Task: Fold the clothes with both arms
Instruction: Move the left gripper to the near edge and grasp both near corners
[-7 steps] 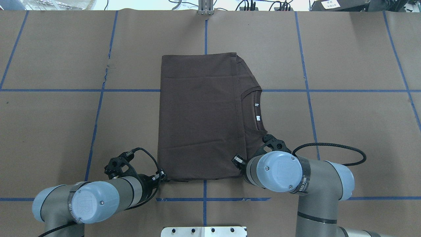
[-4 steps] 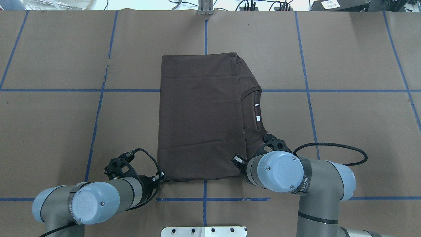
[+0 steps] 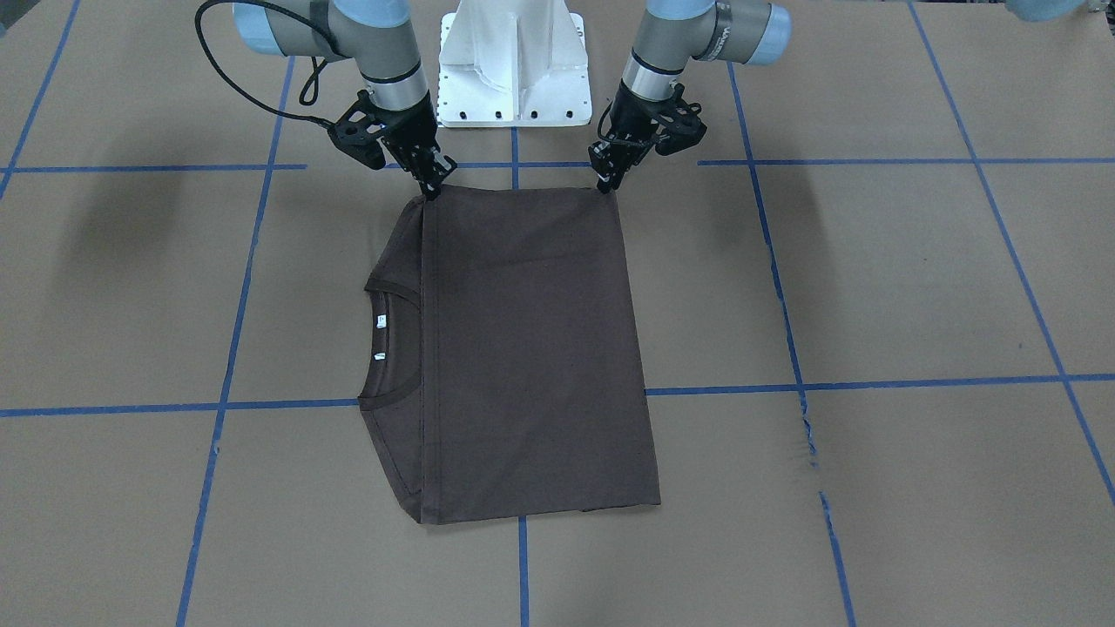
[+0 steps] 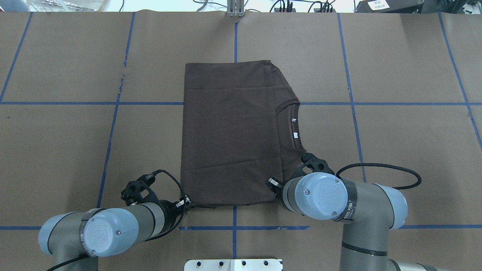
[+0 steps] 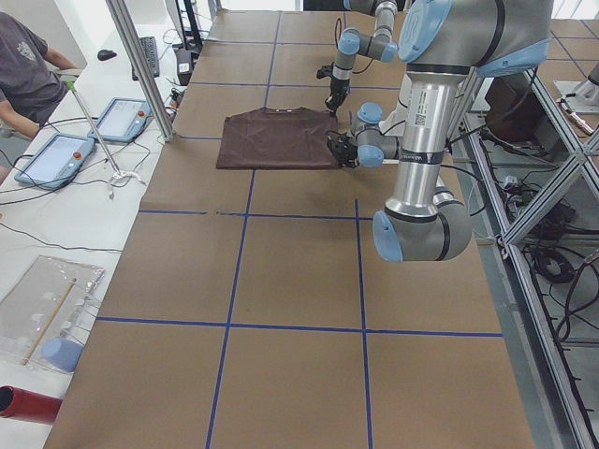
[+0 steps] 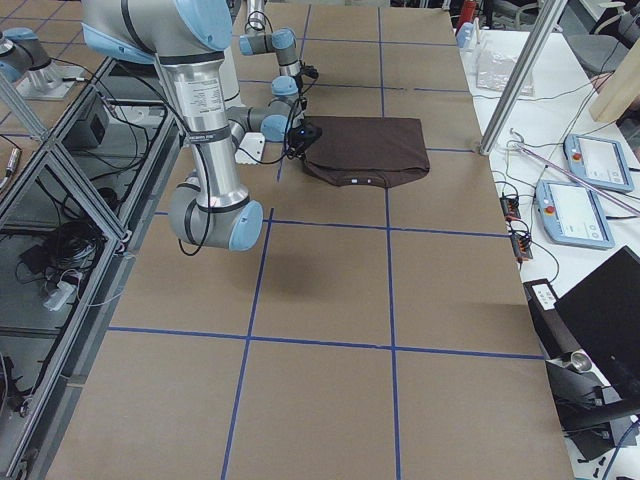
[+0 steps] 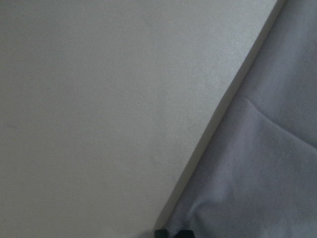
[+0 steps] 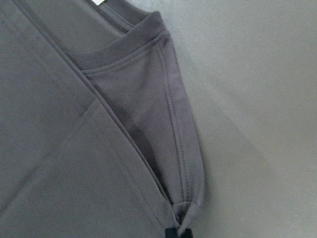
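Item: one dark brown-grey T-shirt (image 4: 229, 131), soft matte knit, folded to a near-rectangular slab, lying flat on the brown paper-covered table (image 4: 395, 150) just out in front of the white pedestal base (image 3: 514, 61). It is showing no shift against the overhead view of a second ago. The ribbed round collar (image 4: 297, 128) and small white neck labels (image 4: 296, 134) are peeking from under the folded panel on the base's right side, with stitched seams running along the fold. Left gripper (image 3: 604, 185): black fingers are closing on the shirt corner nearest the base on its left side, the cloth edge puckering at the tips. Right gripper (image 3: 433, 190): fingers are clamped tight on the opposite base-side corner, bunching a small knot of seamed fabric. The left arm (image 4: 113, 229), silver-grey with light-blue caps, is sitting a trace nearer to the base than before; the right arm (image 4: 320, 195) is showing barely any change. Blue tape lines (image 4: 113, 103) are gridding the paper around the base.
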`<state>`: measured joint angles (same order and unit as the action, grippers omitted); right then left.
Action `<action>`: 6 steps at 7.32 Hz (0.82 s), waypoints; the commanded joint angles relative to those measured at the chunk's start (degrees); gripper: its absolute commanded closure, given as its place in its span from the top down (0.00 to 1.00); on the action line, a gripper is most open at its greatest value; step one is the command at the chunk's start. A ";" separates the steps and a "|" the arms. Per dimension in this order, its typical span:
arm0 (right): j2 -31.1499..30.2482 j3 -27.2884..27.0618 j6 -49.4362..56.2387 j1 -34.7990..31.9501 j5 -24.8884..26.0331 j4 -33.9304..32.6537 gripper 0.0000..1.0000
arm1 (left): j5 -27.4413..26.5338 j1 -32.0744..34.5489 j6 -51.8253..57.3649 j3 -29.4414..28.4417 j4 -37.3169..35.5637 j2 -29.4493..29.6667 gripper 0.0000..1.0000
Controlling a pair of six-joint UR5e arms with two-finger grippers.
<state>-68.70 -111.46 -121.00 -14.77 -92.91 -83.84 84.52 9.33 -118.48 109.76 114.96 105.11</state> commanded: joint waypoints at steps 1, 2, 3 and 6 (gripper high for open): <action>-0.03 0.02 -0.02 -0.08 0.01 0.00 0.00 | -0.06 0.25 0.00 2.46 0.00 0.01 0.00; -0.03 -0.07 0.07 -0.08 0.01 0.00 0.00 | -0.06 0.34 0.00 3.09 0.00 -0.08 0.00; -0.55 -1.38 -0.02 -0.17 -0.60 0.00 0.00 | -0.06 0.51 0.00 5.18 -0.26 -0.60 0.00; -7.22 -14.43 -0.20 -0.17 -5.23 -1.14 0.00 | -0.14 -2.36 -3.41 14.94 -10.36 -0.86 0.00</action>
<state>-73.71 -119.95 -121.10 -14.94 -95.18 -84.18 84.44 8.85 -120.15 121.40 107.29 104.42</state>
